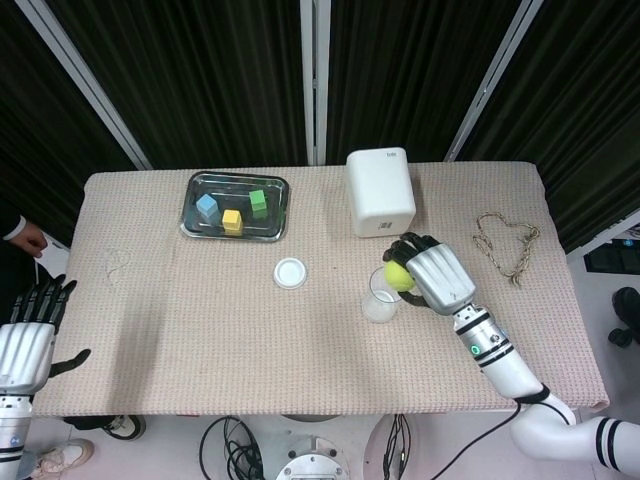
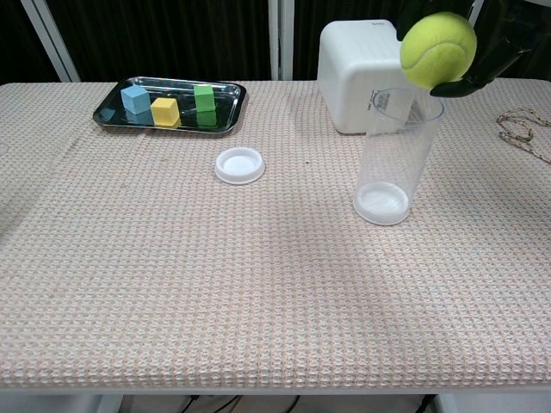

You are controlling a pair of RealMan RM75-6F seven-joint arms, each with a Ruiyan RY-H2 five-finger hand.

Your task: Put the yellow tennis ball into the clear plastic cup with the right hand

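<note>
Holding the yellow tennis ball w/ fingers wrapped round it, right robot hand hovers just over the clear plastic cup rim, so basically only lowering & letting go left imo.

The right hand, just right of the frame's centre, has a flat silver-grey back plate with faint ridges and black fingers. Behind it runs a white forearm, ringed by a dark band near the wrist carrying a small green dot, then a black-striped section at the lower right corner. The left hand, at the lower left edge, matches: silver-grey back, black fingers, white wrist below.
</note>
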